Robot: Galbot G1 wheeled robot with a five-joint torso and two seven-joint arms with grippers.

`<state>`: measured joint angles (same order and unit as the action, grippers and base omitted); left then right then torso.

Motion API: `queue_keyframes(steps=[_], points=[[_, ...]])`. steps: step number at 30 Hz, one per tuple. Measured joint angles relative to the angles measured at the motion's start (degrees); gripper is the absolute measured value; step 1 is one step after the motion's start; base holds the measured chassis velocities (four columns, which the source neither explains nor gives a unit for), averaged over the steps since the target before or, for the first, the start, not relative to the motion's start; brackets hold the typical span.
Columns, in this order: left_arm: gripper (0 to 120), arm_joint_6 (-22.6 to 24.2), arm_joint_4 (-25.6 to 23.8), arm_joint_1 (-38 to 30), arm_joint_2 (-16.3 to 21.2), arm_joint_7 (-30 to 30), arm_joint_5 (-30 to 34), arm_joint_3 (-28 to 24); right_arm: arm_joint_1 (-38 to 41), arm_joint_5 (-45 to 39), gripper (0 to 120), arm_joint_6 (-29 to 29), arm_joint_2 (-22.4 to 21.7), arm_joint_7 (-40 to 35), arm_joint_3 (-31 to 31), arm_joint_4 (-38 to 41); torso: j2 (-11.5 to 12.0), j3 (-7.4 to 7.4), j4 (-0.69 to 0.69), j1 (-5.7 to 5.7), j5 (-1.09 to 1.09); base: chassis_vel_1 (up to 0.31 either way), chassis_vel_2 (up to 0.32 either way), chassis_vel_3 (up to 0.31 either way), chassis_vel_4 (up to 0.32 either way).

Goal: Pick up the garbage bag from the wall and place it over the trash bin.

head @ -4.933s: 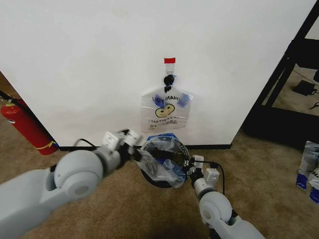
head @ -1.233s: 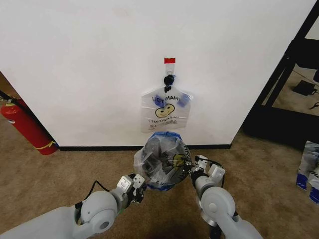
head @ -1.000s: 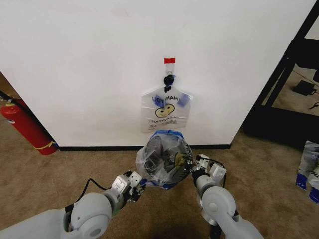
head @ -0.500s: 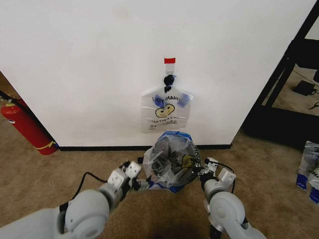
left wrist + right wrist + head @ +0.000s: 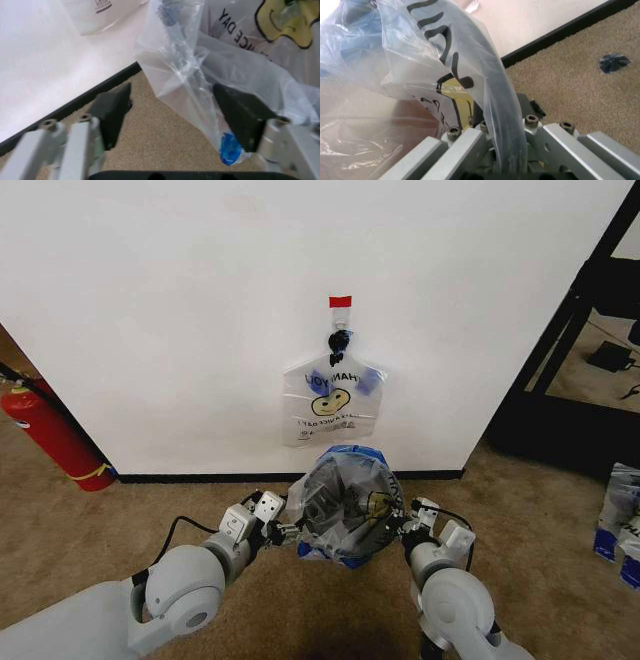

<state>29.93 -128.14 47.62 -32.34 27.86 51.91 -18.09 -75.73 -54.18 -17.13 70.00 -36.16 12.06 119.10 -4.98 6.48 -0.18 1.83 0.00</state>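
The garbage bag (image 5: 348, 502), clear crinkly plastic with a yellow smiley and blue tape, is draped over the trash bin (image 5: 335, 492), which shows dark through it on the carpet below the wall (image 5: 180, 310). My left gripper (image 5: 277, 523) is at the bag's left side. In the left wrist view this gripper (image 5: 175, 112) is open, its black fingers (image 5: 112, 112) wide apart around a hanging fold of the bag (image 5: 185, 86). My right gripper (image 5: 410, 525) is at the bag's right side. Its wrist view has it (image 5: 506, 152) shut on a fold of the bag (image 5: 470, 71).
A twin bag (image 5: 333, 402) hangs from a black hook (image 5: 339, 340) under a red tape strip (image 5: 341, 301). A red fire extinguisher (image 5: 50, 430) leans at the left. A black shelf frame (image 5: 590, 330) and packages (image 5: 622, 520) stand at the right. A blue scrap (image 5: 615, 62) lies on the carpet.
Over the last second the bag and bin have shifted right. The left gripper has moved down to the bag's left side; the right gripper went right with the bag.
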Motion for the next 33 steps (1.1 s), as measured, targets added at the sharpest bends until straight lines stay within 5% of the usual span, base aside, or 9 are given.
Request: queue_keyframes(steps=[10, 13, 17, 20, 25, 33], points=[[30, 0.3, -2.9, 0.1, 0.4, 1.3, 2.5, 0.0, 0.2, 0.1, 0, 0.0, 0.0, 0.0, 0.0, -0.2, 0.0, 0.0, 0.0, 0.0, 0.0, 0.0, 0.0, 0.0, 0.0], [33, 0.4, -3.9, -0.1, 0.4, 2.1, 5.5, 0.1, 0.1, 0.1, 0, 0.0, -0.1, 0.0, 0.0, -0.2, 0.0, 0.0, 0.0, 0.0, 0.0, 0.0, 0.0, 0.0, 0.0], [47, 2.1, -5.5, -1.0, -0.7, 6.6, 20.2, 2.0, 0.1, 0.2, 0, 0.0, -0.1, 0.0, 0.1, -0.2, 0.0, 0.0, -0.01, 0.0, 0.01, 0.0, 0.0, 0.0, 0.0], [49, 2.0, -5.4, -1.0, -1.0, 6.9, 21.2, 2.2, 0.1, 0.2, 0, 0.0, -0.1, 0.0, 0.1, -0.2, 0.0, 0.0, 0.0, 0.0, 0.0, 0.0, 0.0, 0.0, 0.0], [71, 1.2, -3.2, -1.3, -1.5, 7.6, 21.5, 3.5, 0.2, 0.3, 0, 0.0, 0.0, 0.0, -0.1, -0.1, 0.0, 0.0, 0.0, 0.0, 0.0, 0.0, 0.0, 0.0, 0.0], [74, 0.7, -1.8, -1.7, -1.9, 8.2, 21.4, 4.2, 0.6, 0.3, 0, 0.0, -0.1, -0.1, -0.2, -0.1, 0.0, 0.0, 0.0, 0.0, 0.0, 0.0, 0.0, 0.0, 0.0]])
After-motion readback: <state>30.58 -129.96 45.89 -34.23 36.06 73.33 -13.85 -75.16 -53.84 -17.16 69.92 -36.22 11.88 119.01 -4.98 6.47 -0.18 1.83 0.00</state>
